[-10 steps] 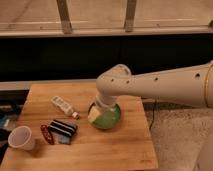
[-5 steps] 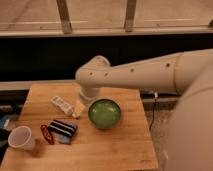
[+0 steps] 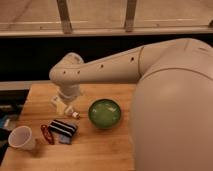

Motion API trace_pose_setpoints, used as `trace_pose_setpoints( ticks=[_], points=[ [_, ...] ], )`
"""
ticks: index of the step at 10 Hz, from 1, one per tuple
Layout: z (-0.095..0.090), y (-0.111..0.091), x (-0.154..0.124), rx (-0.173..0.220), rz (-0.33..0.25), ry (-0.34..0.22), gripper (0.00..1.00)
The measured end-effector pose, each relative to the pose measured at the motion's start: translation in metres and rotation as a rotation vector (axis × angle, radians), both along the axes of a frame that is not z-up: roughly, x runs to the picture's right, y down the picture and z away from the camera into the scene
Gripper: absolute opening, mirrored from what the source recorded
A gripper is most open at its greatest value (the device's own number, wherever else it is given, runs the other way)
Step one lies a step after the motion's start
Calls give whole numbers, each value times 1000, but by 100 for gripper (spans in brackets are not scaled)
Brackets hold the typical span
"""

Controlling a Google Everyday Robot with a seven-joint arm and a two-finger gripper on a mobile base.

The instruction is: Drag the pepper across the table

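Note:
The pepper (image 3: 47, 134) is a slim dark red piece lying on the wooden table (image 3: 100, 150) near its front left, between a white cup and a striped flat object. My gripper (image 3: 62, 100) hangs below the white wrist at the table's back left, above a white bottle, up and to the right of the pepper and apart from it. It stands open and holds nothing. The arm reaches in from the right and hides the table's right side.
A white cup (image 3: 22, 137) stands at the front left corner. A black-and-white striped flat object (image 3: 63, 128) lies just right of the pepper. A white bottle with a reddish tip (image 3: 70, 111) lies under the gripper. A green bowl (image 3: 105, 113) sits mid-table.
The arm has swung left across the table, from over the green bowl to above the white bottle, and fills more of the view. The objects on the table have not moved.

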State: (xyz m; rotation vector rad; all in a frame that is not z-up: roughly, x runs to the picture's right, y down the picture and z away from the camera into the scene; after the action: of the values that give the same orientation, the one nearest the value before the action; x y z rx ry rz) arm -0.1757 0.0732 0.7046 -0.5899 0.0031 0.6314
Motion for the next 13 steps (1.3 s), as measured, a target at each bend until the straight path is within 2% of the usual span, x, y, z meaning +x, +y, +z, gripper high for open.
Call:
trace_pose_setpoints(
  ticks=[3,5,6,9,11,13],
  points=[
    [2,-1,5,2,2,9,80],
    [0,7,-1,-13,-21,1,80],
    [-2,16,-7,-22,-35,-11,80],
    [-20,64,-42,-57,-65,-50,80],
    [-29,89,-71,-80,-105,-111,80],
    [-35,96,-83,-87,-137,-143,80]
  ],
)
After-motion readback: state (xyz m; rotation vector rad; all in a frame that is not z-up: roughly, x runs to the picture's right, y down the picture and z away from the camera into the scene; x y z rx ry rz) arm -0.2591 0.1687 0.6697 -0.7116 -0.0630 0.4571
